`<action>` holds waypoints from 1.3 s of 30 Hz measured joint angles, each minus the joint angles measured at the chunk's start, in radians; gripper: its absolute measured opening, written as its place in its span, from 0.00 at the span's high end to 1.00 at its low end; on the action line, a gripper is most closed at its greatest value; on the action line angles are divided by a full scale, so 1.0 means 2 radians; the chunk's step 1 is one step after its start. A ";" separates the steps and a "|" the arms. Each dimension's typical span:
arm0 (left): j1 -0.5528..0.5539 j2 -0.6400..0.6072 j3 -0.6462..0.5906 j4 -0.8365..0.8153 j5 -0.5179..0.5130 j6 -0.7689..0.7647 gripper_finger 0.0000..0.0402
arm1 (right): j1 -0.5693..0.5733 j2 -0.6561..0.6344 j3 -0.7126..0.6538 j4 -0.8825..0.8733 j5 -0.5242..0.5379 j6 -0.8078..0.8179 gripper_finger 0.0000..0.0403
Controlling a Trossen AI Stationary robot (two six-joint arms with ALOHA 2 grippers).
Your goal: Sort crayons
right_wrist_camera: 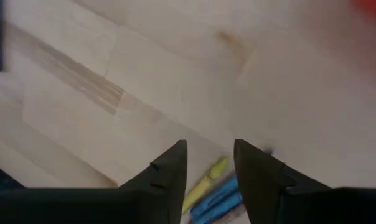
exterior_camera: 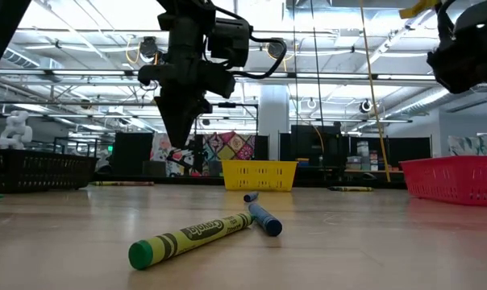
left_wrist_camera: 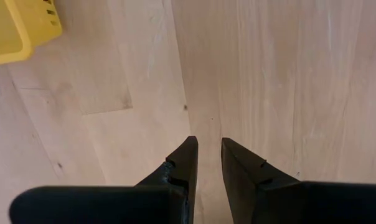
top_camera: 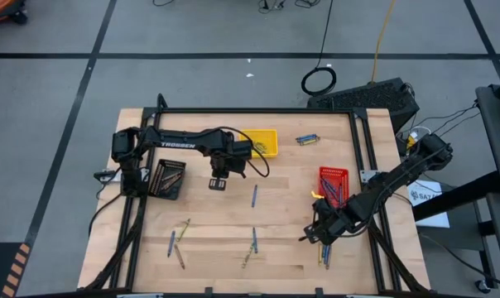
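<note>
3 trays [top_camera: 261, 141]: yellow, red, black; approx 12 loose crayons [top_camera: 254, 195]; 2 arms.

A large open lab hall: grey taped concrete floor [top_camera: 192, 33], exposed ceiling trusses [exterior_camera: 340, 56], wooden worktable [top_camera: 233, 219].

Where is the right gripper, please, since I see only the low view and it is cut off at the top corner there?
Observer: The right gripper hangs over the table's right side, close to the red tray.
Operator: Thank you. Is anything under it?
Observer: Yes, a yellow crayon and blue crayons lie on the wood just beyond its fingers, which are apart and hold nothing.
Operator: And what is below the left gripper?
Observer: The left gripper is over bare wood near the yellow tray, with nothing between its fingers.
</note>
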 joint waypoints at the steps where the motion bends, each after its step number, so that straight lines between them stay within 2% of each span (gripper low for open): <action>1: 0.000 0.000 0.000 -0.001 0.000 0.000 0.84 | 0.001 0.000 0.000 0.000 -0.009 0.023 0.69; 7: 0.000 0.000 0.000 -0.006 0.000 0.001 0.84 | 0.034 0.006 0.000 -0.002 0.000 0.146 0.68; 12: 0.001 0.000 0.000 -0.006 0.000 0.011 0.84 | 0.062 0.041 0.000 0.000 0.000 0.219 0.68; 17: 0.001 0.000 0.000 -0.005 0.000 0.016 0.84 | 0.064 0.058 0.000 -0.001 -0.001 0.219 0.68; 39: 0.001 0.000 0.000 -0.001 0.000 0.012 0.84 | 0.052 0.059 0.000 -0.030 0.000 0.230 0.68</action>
